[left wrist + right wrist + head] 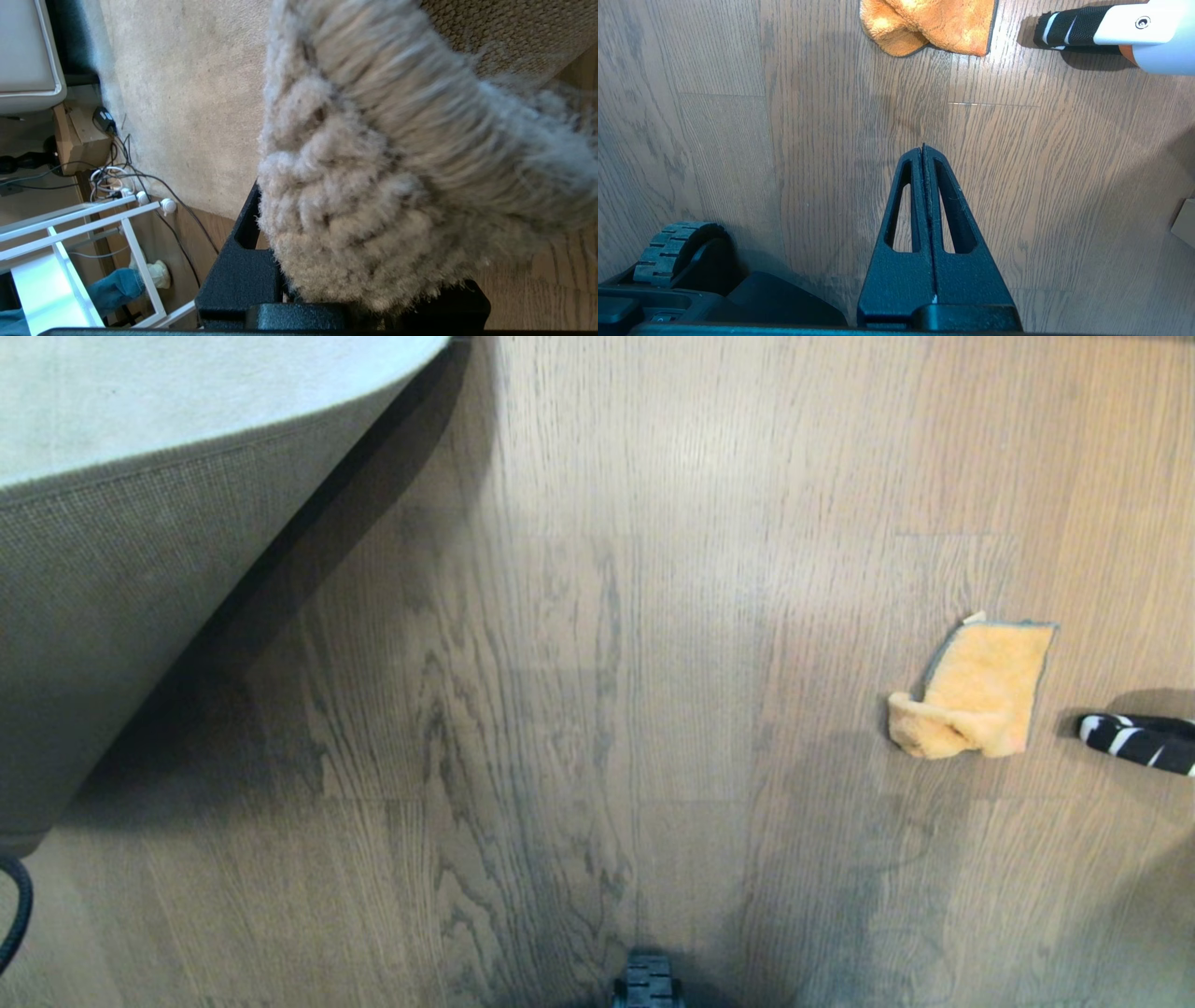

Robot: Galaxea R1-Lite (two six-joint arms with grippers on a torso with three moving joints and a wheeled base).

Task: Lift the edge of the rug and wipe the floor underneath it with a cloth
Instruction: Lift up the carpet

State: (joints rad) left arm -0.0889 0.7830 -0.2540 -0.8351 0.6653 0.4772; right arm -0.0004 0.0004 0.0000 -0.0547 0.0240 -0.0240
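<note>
The rug edge (187, 453) is lifted off the floor (597, 709) at the robot's left, curling up so that its woven beige backing faces the room and throws a dark shadow on the planks beneath. In the left wrist view the left gripper (341, 284) has that edge pinched between its black fingers (238, 280), partly closed on the thick fold of pale grey pile, which bulges out over them and hides most of the grip. Past the fold, the flat part of the rug runs toward a tangle of cables (140, 186) and a white metal frame (84, 224) at the room's side. The cloth (980, 691) lies well apart from all this, on bare floor over at the robot's right, crumpled at one corner, with nothing touching it. Just beside it on the far right lies a black tool end with white stripes (1139, 742), joined to a white body in the right wrist view. The right gripper (923, 154) hangs low over the planks with its two fingers pressed together and nothing between them, tips pointing toward the cloth but clearly short of it. One of the base's ribbed wheels (679, 252) shows beside that gripper.
</note>
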